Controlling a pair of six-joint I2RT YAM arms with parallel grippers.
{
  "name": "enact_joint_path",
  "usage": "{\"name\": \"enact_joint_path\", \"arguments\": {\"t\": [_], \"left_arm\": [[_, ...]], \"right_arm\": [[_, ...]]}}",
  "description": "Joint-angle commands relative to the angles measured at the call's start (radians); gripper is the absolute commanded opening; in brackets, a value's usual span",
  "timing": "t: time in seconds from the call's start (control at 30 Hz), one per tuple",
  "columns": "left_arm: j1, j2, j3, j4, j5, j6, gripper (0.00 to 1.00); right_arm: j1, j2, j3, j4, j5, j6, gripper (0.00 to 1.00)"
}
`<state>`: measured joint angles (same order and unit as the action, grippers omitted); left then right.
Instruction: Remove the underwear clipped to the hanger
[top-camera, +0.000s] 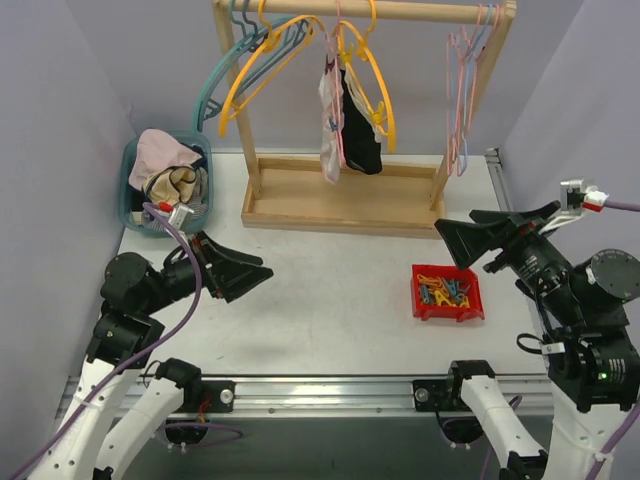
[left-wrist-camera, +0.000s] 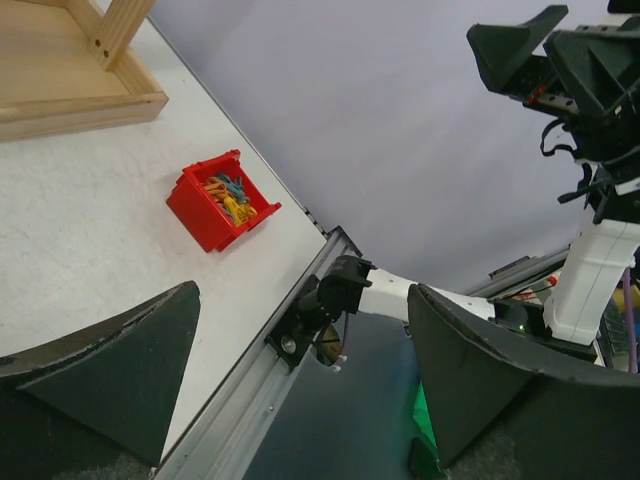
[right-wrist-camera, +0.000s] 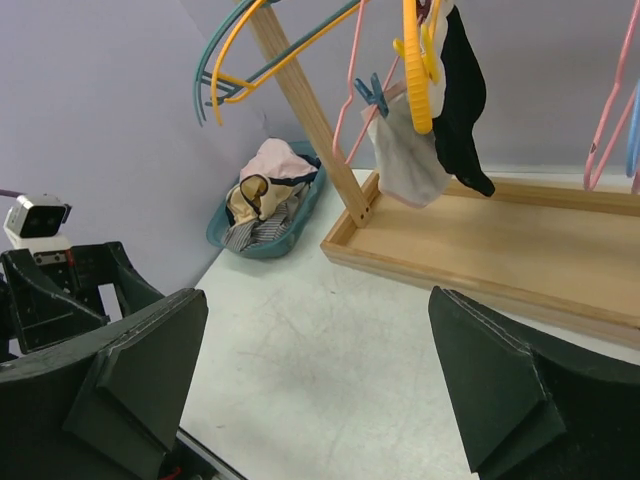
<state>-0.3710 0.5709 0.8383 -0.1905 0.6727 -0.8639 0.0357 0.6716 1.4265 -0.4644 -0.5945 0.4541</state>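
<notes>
A white table (top-camera: 330, 300) fills the view, walled by pale purple panels. At its far side stands a wooden rack (top-camera: 340, 205), a tray base with two posts and a top bar.

The left gripper (top-camera: 262, 275) hangs well above the table's near left, pointing right. In its wrist view the jaws are spread wide with nothing between them. The right gripper (top-camera: 455, 222) is raised at the near right, pointing left toward the rack. Its jaws are also wide apart and empty. Both are well apart from the rack.

A teal basket (top-camera: 130, 190) of crumpled clothes sits at the far left, beside the rack's base.

Teal and yellow hangers (top-camera: 250, 60) crowd the bar's left end, and pink ones (top-camera: 465, 90) hang at the right.

Near the middle a pink and a yellow hanger (top-camera: 385, 100) carry the underwear. The black brief (top-camera: 362, 140) hangs on the right, and the pale brief (top-camera: 330, 130) drapes just beside it on the left, both dangling above the tray. A blue clip (right-wrist-camera: 375, 92) grips the pale brief's top corner, though which hanger it is pinned to is hard to make out.

A red bin (top-camera: 470, 308) sits on the table, well in front of the rack's right post, holding loose coloured clips (top-camera: 440, 292).
</notes>
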Motion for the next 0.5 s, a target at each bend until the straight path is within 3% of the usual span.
{"name": "enact_joint_path", "arguments": {"t": [0.0, 0.13, 0.33, 0.43, 0.47], "left_arm": [[0.003, 0.0, -0.008, 0.054, 0.042, 0.029, 0.94], [0.004, 0.026, -0.01, 0.071, 0.074, 0.052, 0.94], [0.004, 0.026, 0.007, 0.045, 0.087, 0.12, 0.94], [0.004, 0.023, 0.018, 0.004, 0.076, 0.158, 0.94], [0.004, 0.021, 0.022, -0.007, 0.071, 0.166, 0.94]], "right_arm": [[-0.013, 0.068, 0.017, 0.134, -0.074, -0.037, 1.0], [-0.013, 0.192, 0.076, 0.253, -0.107, -0.037, 1.0], [-0.002, 0.461, 0.293, 0.199, 0.03, -0.143, 1.0], [0.062, 0.575, 0.428, 0.129, 0.209, -0.235, 1.0], [0.148, 0.595, 0.477, 0.094, 0.374, -0.265, 1.0]]}}
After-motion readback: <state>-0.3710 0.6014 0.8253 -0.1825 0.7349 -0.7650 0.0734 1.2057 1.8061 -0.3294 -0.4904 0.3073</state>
